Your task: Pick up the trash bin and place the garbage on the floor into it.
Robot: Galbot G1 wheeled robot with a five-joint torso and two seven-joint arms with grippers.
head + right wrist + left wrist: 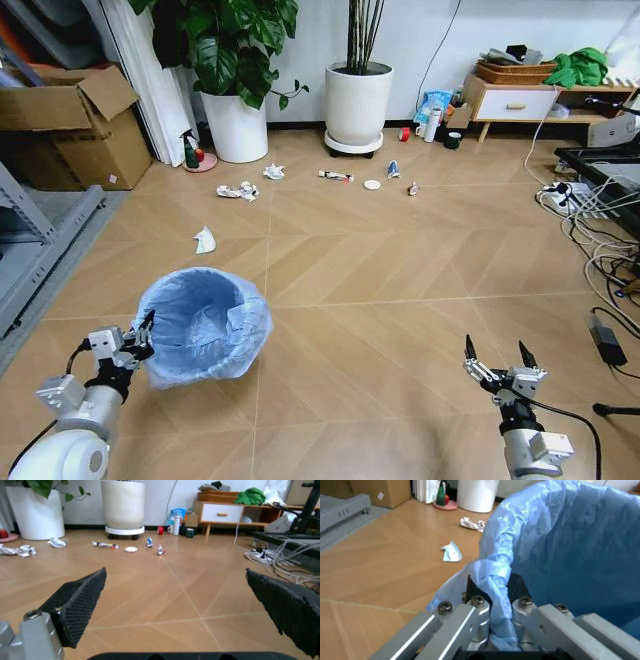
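From the head camera, the left gripper [143,335] sat at the near-left rim of the trash bin [205,325], fingers pinched on the blue liner, bin standing on the floor [400,300]. The right gripper [498,358] hung over bare boards, well apart, fingers spread wide and holding nothing. The garbage [238,190] lay scattered far ahead near the white pots [357,104].

Left wrist camera: fingers [476,592] clamped either side of the bin's bagged rim [495,577], a paper wad [451,552] beyond.

Right wrist camera: pads [82,602] far apart, empty, with a white disc [131,549] in the distance
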